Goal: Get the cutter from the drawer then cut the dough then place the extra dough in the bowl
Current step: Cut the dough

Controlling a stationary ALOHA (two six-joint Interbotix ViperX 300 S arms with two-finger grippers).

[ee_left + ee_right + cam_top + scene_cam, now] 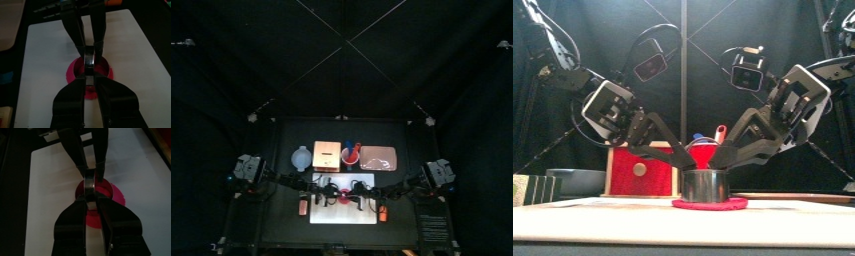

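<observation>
Looks like cutting: left claw [89, 67], right claw [92, 198] both clenched on round metal cutter [704, 185] in flat red dough [710, 204]; lift-off probably next.

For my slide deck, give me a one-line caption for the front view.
The left gripper and right gripper pinch the metal cutter standing on red dough on the white board.

Both arms slant inward, left gripper [89, 72] and right gripper [92, 198] meeting tip to tip, jaws pinched.

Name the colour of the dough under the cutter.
The dough under the cutter is red; front view shows best.
</observation>
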